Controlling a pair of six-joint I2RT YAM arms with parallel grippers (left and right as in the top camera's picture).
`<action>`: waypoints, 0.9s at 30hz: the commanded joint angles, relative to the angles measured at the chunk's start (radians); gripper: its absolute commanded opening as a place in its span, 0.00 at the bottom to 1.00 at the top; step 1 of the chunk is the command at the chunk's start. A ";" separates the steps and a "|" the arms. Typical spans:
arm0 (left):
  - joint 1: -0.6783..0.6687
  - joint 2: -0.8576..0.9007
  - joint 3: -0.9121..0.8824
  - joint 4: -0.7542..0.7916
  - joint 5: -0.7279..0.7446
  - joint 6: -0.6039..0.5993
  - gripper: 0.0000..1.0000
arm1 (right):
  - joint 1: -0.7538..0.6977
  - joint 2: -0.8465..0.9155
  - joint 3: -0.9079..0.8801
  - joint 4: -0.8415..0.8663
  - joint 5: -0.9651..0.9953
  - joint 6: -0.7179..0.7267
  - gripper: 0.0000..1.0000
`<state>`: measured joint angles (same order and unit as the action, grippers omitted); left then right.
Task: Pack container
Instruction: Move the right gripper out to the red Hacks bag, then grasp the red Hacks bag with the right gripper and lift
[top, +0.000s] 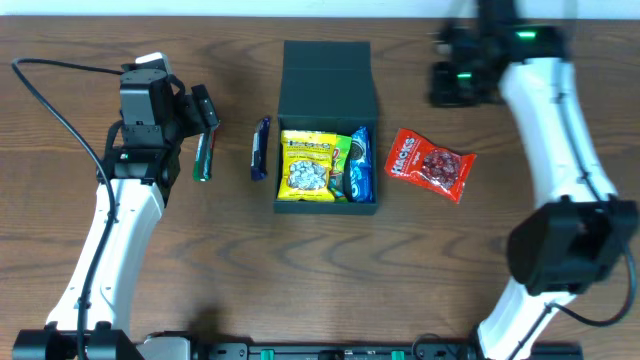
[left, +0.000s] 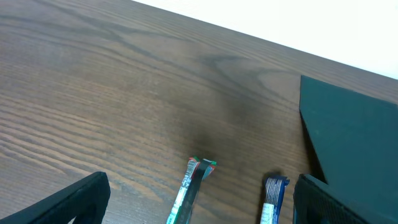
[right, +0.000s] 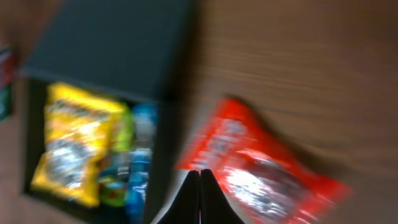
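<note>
The container (top: 327, 75), a dark teal-black box with its flap lid open, stands mid-table and holds a yellow packet (top: 308, 165), a green packet and a blue packet (top: 361, 165). It also shows in the right wrist view (right: 112, 43) and the left wrist view (left: 354, 124). A green bar (top: 203, 158) and a dark blue bar (top: 260, 148) lie left of the box; both show in the left wrist view, green (left: 193, 186), blue (left: 272, 198). A red packet (top: 431, 164) lies right of the box, blurred in the right wrist view (right: 261, 168). My left gripper (top: 205, 112) is open above the green bar. My right gripper (right: 200, 177) is shut and empty, high above the red packet.
The wooden table (top: 100, 260) has its far edge against a white wall (left: 311, 25). A black cable (top: 50, 95) runs along the left arm. The right arm's base parts (top: 465, 70) sit at the near right of the table.
</note>
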<state>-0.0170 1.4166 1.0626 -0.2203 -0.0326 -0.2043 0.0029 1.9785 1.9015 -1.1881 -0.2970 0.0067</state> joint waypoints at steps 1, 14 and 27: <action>0.004 -0.007 0.019 -0.003 0.000 0.018 0.95 | -0.077 0.019 -0.101 0.011 0.012 -0.052 0.04; 0.004 -0.007 0.019 -0.003 0.000 0.018 0.95 | -0.227 0.020 -0.516 0.259 -0.182 -0.129 0.91; 0.004 -0.007 0.019 -0.004 0.001 0.018 0.95 | -0.201 0.020 -0.661 0.456 -0.182 -0.019 0.66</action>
<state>-0.0166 1.4166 1.0626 -0.2245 -0.0322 -0.2043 -0.2176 1.9957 1.2709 -0.7403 -0.4744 -0.0406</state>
